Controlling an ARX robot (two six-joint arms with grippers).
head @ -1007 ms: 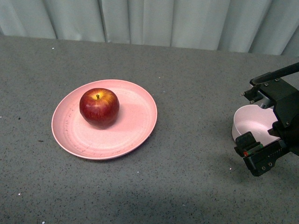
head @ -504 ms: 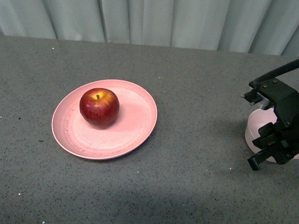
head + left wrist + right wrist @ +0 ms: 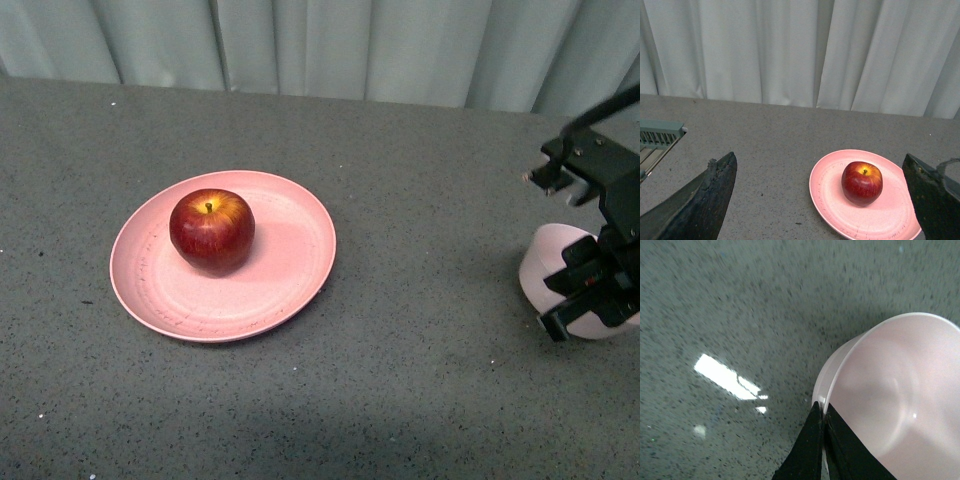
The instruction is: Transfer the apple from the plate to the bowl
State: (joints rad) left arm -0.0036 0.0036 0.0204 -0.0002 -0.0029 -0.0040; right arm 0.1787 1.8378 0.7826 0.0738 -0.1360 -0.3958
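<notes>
Apple [image 3: 211, 231] sat untouched on the left half of the plate [image 3: 290, 290], stem up, left of the middle of the grey table [image 3: 400, 400]. Well apart from it, at the right edge of the scene, the right gripper [image 3: 585, 295] had its fingers pinched narrow on the rim of the bowl [image 3: 545, 262]. The right wrist view showed the two black tips nearly meeting, one on each side of the rim. The bowl hung tilted, its outer wall turned leftward. Whether it was fully clear of the table could not be told.

The left gripper [image 3: 818, 155] held nothing. Its fingers stood wide apart, and its camera looked between them toward apple and plate from a distance.

By my reading, the step in hand was repositioning the bowl, not the transfer itself. The next move would call for setting the bowl down upright, probably nearer the plate. A wide-open gripper would then need to descend squarely over the round, glossy apple, which could roll.
</notes>
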